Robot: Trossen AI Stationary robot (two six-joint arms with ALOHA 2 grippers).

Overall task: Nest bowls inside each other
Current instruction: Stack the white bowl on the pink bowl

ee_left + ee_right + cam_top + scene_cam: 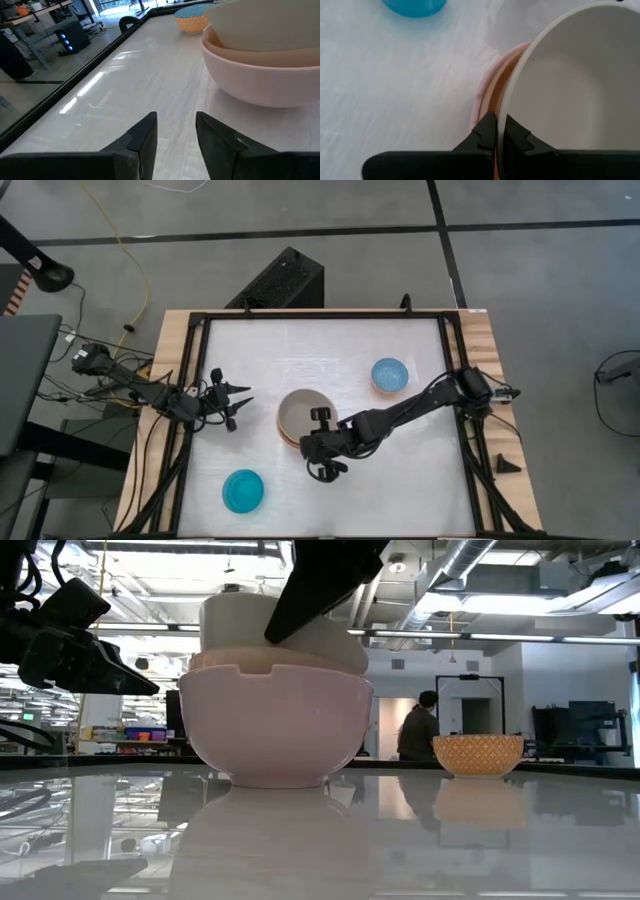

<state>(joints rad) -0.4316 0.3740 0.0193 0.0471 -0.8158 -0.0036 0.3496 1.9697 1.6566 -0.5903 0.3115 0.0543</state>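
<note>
A cream-white bowl sits inside a larger pinkish salmon bowl at the table's middle, its upper part standing above that bowl's rim. My right gripper is shut on the cream bowl's near rim. A light blue bowl with an orange patterned outside rests on its base at the far right. A bright cyan bowl rests at the near left. My left gripper waits open just left of the stack, its fingers pointing at it and holding nothing. My right gripper pinches the cream bowl's rim on its near side, one finger inside the bowl and one outside, between it and the salmon bowl's rim. The fingers slant down from the table's near right. The cream bowl's lower part is down inside the salmon bowl.
A black frame runs round the white table top. Bare table lies between the stack and the cyan bowl, and along the far side. In the low view a person stands in the room far behind the table.
</note>
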